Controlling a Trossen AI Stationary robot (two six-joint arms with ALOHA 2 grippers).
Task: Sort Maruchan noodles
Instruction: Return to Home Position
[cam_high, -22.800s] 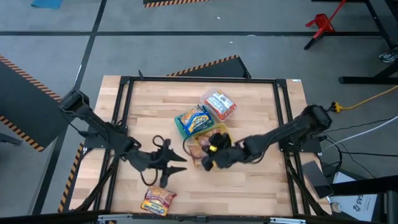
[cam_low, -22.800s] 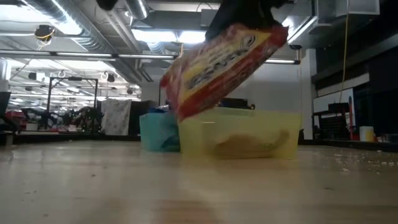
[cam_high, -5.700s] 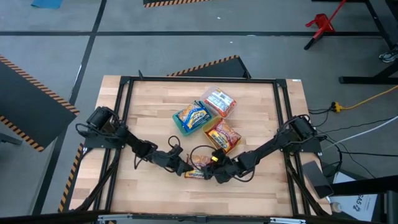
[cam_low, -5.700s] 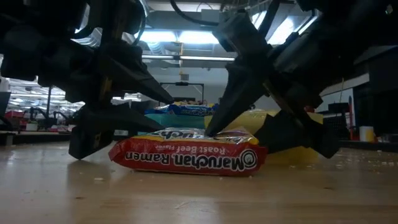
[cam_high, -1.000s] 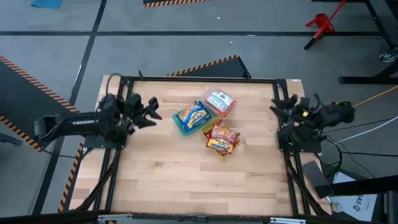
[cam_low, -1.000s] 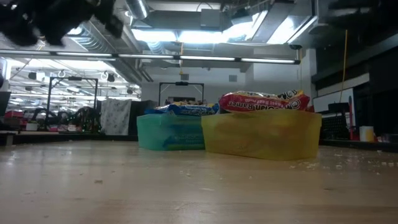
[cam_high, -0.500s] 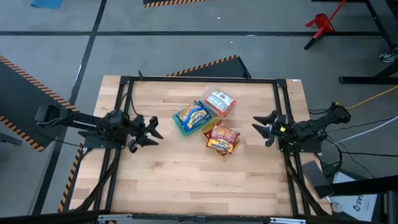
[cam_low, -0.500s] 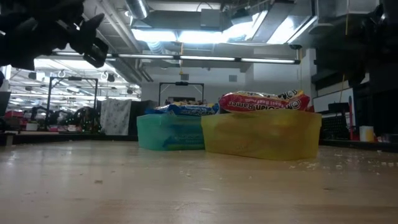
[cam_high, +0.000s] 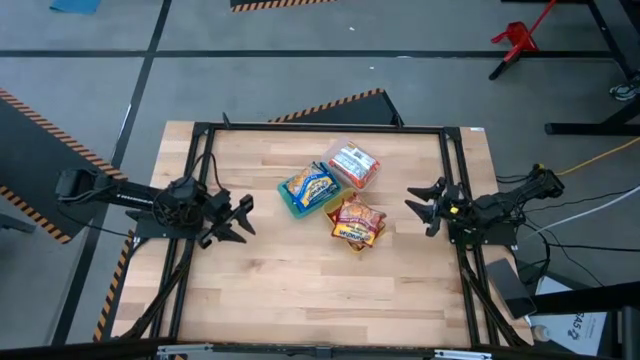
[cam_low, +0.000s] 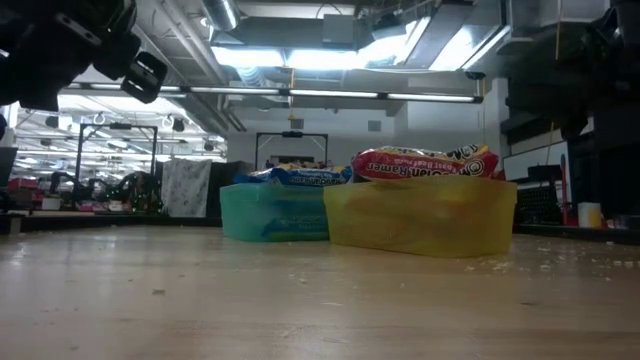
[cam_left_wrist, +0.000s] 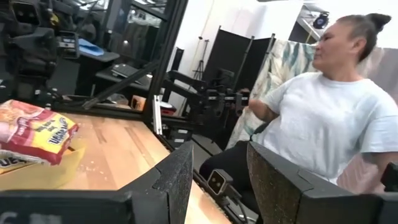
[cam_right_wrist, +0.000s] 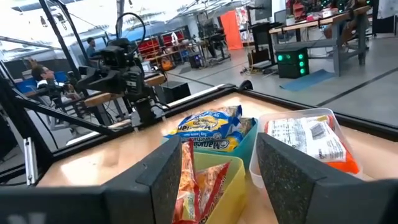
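Three shallow containers stand together at the table's middle. The teal one (cam_high: 296, 203) holds blue-and-yellow Maruchan noodles (cam_high: 311, 187), the clear one (cam_high: 372, 179) red-and-white packets (cam_high: 351, 161), and the yellow one (cam_low: 420, 218) orange-red packets (cam_high: 357, 221) heaped above its rim. My left gripper (cam_high: 241, 216) hovers open at the table's left side, pointing right, past the near side of the containers. My right gripper (cam_high: 424, 206) hovers open at the right side, facing them. Neither has anything between its fingers, as the left wrist view (cam_left_wrist: 217, 180) and the right wrist view (cam_right_wrist: 219, 174) show.
A black frame (cam_high: 320, 128) runs along the table's far, left and right edges. Bare wood (cam_high: 320, 290) stretches from the containers to the near edge. A person (cam_left_wrist: 323, 118) in a light shirt sits beyond the table. Crumbs (cam_low: 560, 268) lie scattered by the yellow container.
Both grippers have swung toward the table's left and right sides, and are now above the table and open. My right gripper has also gone away from the containers, then kept still. One packet has moved from the table into the yellow container.
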